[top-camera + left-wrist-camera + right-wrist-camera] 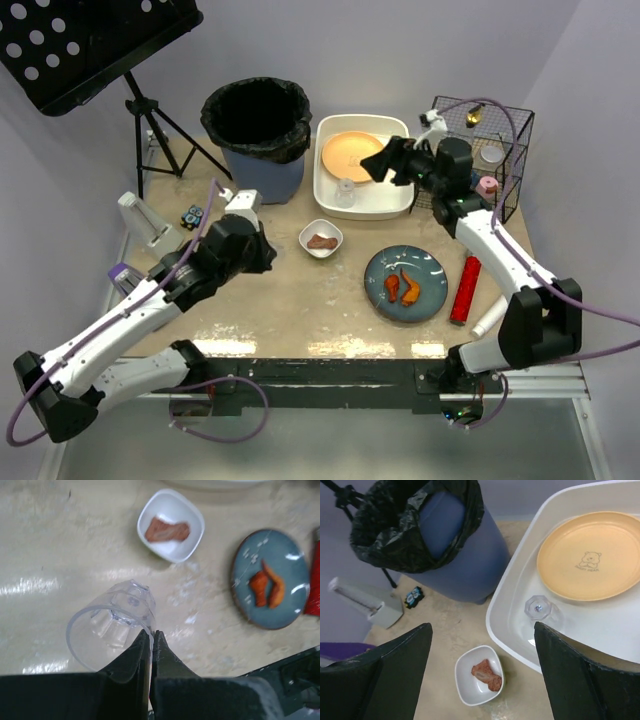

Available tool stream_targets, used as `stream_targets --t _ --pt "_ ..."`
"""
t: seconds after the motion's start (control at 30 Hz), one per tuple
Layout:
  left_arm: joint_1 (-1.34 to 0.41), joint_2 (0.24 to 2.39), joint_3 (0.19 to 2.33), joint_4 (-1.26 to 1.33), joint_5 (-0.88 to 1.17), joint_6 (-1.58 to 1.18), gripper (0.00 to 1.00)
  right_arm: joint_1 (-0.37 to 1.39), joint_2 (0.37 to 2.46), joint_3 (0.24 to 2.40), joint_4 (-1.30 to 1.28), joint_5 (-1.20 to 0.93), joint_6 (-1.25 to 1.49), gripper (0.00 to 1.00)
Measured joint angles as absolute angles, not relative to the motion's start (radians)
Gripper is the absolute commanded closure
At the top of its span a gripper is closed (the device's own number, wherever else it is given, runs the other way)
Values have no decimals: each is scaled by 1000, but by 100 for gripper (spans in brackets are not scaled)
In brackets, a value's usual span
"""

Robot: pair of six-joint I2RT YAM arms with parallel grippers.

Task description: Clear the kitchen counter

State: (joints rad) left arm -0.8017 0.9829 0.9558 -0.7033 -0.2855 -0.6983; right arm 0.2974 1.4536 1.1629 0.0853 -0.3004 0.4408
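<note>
Now, your left pincer (151,632): drawn together, nipping the thin rim of a clear plastic cup (112,625) that lies on its side, mouth toward the wrist camera.
Your right pincer (480,630): spread wide with nothing between, hanging above the near rim of the white tub (510,595).
In the tub: an orange plate with a bear print (587,555), and beside it a clear faceted glass (538,607).
The kitchen counter (300,300): it fills the middle of your top view, beige and mottled, glossy with glare streaks, its front edge dark.
On it: a small white bowl (192,520) holding a brownish piece of food (167,530); a blue plate (420,265) with two orange pieces (402,287); a red cylinder (465,290) just right of that plate; a blue bin with a black liner (270,180) left of the tub; a black wire basket (490,130) at the far right corner.
Room: pale grey-violet walls; a black perforated music stand (90,40) at the far left.
Hard for you to make out: from above, the left wrist covers that grip and the cup; the basket's contents are too small to name; the red cylinder is cut by the frame edge in the left wrist view.
</note>
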Motion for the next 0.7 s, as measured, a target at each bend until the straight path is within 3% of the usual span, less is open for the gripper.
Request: stream_targets --t 0.37,0.7 --pt "-578 944 846 -187 62 -620 100 249 1485 880 619 -859 767 11" --pt "-577 1002 798 148 333 -654 100 311 1514 848 905 -1047 982 9"
